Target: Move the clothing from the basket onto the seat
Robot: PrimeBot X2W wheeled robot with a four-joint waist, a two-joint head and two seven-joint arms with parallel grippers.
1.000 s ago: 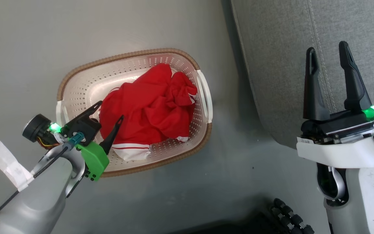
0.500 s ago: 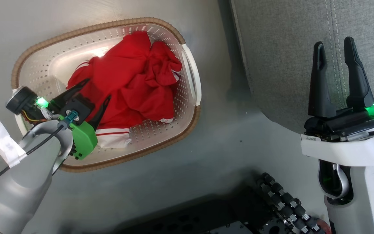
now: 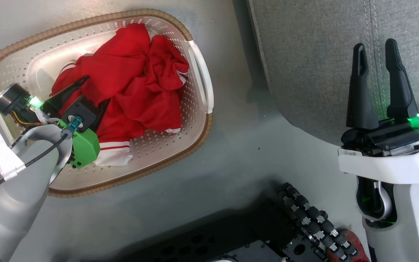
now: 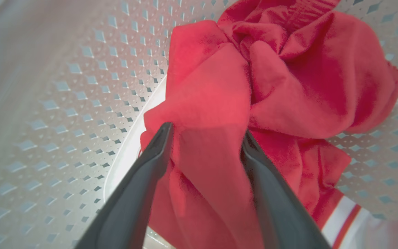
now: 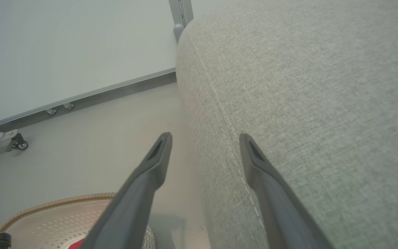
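Left gripper (image 4: 206,129) spread astride clothing (image 4: 306,79) fold: thin pinch may slip, or snagged basket (image 4: 64,103) lifts. Right gripper (image 3: 374,43) spread, idle.

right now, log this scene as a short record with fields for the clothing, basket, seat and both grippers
clothing: red, crumpled, lying in the basket
basket: on the floor, left of the seat
seat: grey cushion, no clothing on it yet
left gripper: open, fingers straddling a fold of the clothing
right gripper: open, holding nothing, by the seat edge
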